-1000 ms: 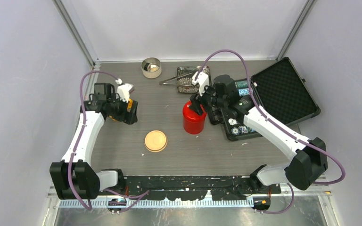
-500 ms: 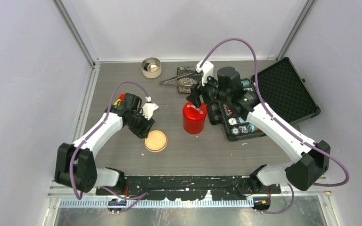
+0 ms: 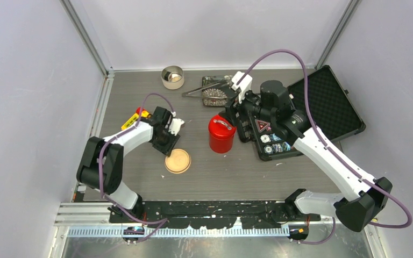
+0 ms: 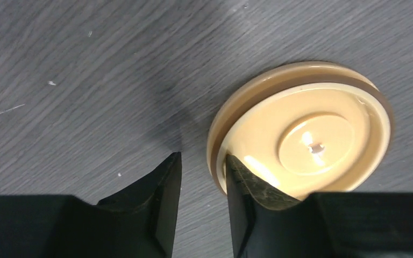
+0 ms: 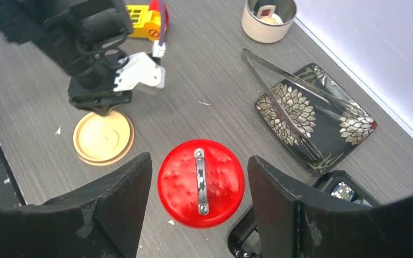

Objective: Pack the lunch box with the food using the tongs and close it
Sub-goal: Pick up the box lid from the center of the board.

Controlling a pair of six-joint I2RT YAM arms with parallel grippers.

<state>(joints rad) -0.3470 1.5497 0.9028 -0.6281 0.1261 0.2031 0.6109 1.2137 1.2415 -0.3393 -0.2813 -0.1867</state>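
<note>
Left wrist: left gripper [image 4: 203,161] part-open, gripping nothing yet, straddles the beige disc lid [image 4: 306,145] rim, one finger outside, one over the lid.

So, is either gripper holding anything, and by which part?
Nothing yet. The left gripper straddles the beige lid at its rim, jaws not closed; the right gripper is empty.

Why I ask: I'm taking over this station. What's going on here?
The left gripper is down at the beige disc lid lying on the table, its fingers straddling the rim, not yet clamped. The right gripper hangs open above the closed red canister. The tongs lie untouched across the patterned plate.
</note>
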